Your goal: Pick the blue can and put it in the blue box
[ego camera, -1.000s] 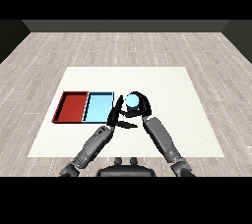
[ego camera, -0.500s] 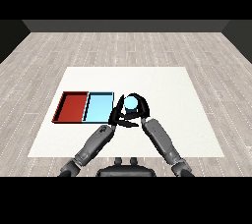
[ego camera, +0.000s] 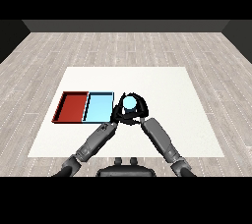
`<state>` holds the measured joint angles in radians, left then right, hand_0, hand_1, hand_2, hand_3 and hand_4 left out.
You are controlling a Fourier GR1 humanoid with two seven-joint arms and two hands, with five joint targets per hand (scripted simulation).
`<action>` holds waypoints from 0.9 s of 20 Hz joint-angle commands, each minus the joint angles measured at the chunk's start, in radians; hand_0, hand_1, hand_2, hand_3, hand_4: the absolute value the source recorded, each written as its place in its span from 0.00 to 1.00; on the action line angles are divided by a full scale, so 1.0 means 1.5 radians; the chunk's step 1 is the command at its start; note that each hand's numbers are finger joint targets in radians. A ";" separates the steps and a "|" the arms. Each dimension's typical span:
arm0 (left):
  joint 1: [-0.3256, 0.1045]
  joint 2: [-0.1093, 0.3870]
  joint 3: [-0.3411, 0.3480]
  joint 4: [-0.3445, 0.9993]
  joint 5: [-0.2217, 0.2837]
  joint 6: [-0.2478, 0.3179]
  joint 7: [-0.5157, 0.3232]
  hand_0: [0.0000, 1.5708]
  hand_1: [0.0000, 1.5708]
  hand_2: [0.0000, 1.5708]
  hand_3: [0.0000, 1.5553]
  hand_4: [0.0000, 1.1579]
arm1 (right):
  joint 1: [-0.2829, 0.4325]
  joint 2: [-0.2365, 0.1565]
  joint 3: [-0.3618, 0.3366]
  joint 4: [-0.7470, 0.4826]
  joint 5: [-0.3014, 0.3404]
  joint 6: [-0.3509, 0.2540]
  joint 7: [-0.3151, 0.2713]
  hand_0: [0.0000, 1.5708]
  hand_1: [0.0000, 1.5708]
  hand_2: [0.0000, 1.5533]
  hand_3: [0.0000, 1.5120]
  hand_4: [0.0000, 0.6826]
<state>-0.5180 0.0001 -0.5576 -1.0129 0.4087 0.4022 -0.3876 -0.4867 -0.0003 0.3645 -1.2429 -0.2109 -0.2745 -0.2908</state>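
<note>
We log: light blue cylindrical can [ego camera: 129, 102], upright, round top showing; right black hand [ego camera: 138, 111] curled round it; left hand [ego camera: 117, 115] unclear.

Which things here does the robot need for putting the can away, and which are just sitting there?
Needed:
- blue can, right hand curled round it
- blue tray, just left of the can

Just sitting there:
- red tray
- left hand, beside the can
- white table

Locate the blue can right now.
In the head view the blue can sits near the table's middle, just right of the light blue tray and outside it, with the right hand curled round it and the left hand close beside.
</note>
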 commanded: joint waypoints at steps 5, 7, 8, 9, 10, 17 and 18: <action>0.033 0.000 -0.039 -0.042 -0.004 0.023 0.003 0.00 0.00 0.00 0.00 0.00 | -0.025 0.000 0.055 -0.014 -0.030 -0.047 0.033 0.93 0.93 0.94 0.90 0.77; -0.005 0.000 -0.087 -0.008 0.056 0.060 -0.034 0.00 0.00 0.00 0.00 0.00 | -0.046 0.000 0.068 0.039 -0.056 -0.058 -0.011 0.93 0.93 0.94 0.91 0.77; -0.023 0.000 -0.057 0.062 0.069 0.031 -0.067 0.00 0.00 0.00 0.00 0.00 | 0.018 0.000 0.050 0.004 -0.002 -0.029 -0.022 0.93 0.93 0.94 0.91 0.78; -0.030 0.000 -0.026 0.040 0.030 0.003 -0.022 0.00 0.00 0.00 0.00 0.00 | -0.042 0.000 0.060 0.069 -0.039 -0.044 -0.048 0.92 0.92 0.93 0.90 0.76; -0.028 0.000 -0.034 0.005 0.020 0.028 0.004 0.00 0.00 0.00 0.00 0.00 | -0.035 0.000 0.052 0.042 -0.015 -0.039 -0.013 0.91 0.91 0.93 0.89 0.76; -0.043 0.001 -0.090 0.050 0.042 0.125 -0.012 0.00 0.00 0.00 0.00 0.40 | -0.045 0.000 0.110 -0.025 -0.045 -0.099 0.031 0.92 0.92 0.93 0.90 0.74; -0.028 0.001 -0.103 0.014 0.086 0.139 -0.011 0.00 0.00 0.00 0.00 0.52 | -0.027 0.000 0.102 -0.007 -0.039 -0.073 -0.006 0.93 0.93 0.94 0.90 0.73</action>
<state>-0.5667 0.0279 -0.6449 -0.9725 0.4967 0.5106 -0.4219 -0.5183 -0.0199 0.4828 -1.2462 -0.2509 -0.3652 -0.2846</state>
